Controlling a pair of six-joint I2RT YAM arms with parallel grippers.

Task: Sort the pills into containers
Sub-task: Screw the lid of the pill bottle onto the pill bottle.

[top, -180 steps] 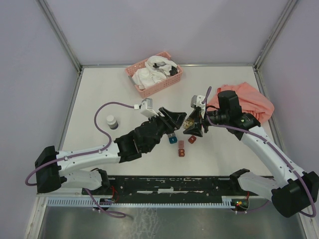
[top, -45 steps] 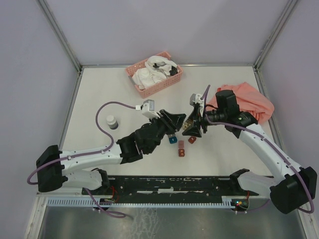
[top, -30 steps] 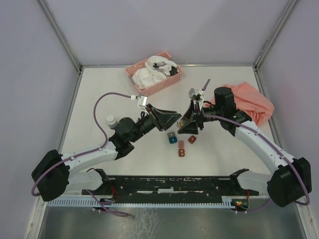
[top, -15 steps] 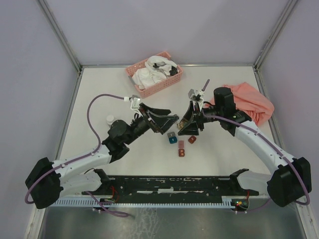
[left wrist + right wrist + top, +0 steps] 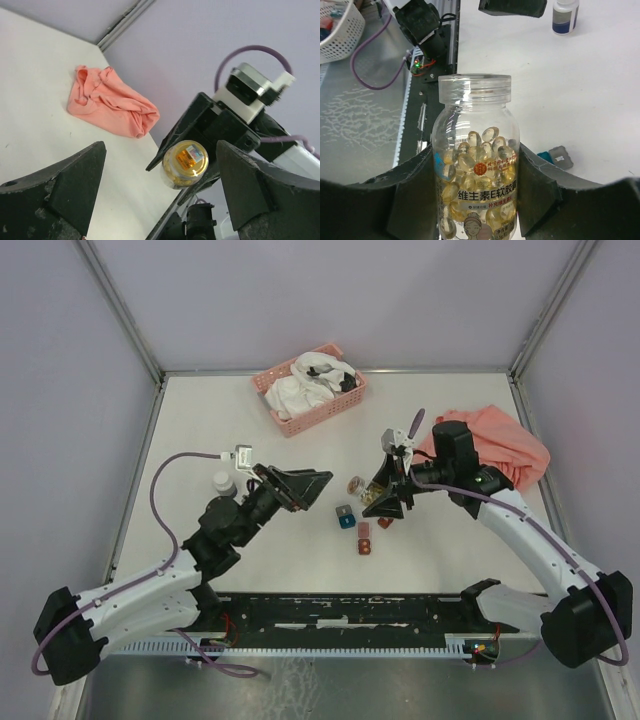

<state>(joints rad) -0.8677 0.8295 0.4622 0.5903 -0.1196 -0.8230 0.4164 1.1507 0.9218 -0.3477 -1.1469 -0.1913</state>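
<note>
Right gripper [image 5: 476,167]: clamped around pill jar [image 5: 476,110] | left gripper [image 5: 161,147]: spread wide, empty

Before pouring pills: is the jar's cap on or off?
On. The jar in the right claw has a clear cap on its mouth.

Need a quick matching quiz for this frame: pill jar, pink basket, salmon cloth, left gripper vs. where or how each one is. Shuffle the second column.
Column 1:
1. pill jar
2. pink basket
3. salmon cloth
4. left gripper

Column 2:
A. open, holding nothing
B. near the far edge of the table, white items inside
C. clamped in the right gripper, a clear cap on its mouth
D. crumpled on the table's right side

Pairs: 1-C, 2-B, 3-D, 4-A
</note>
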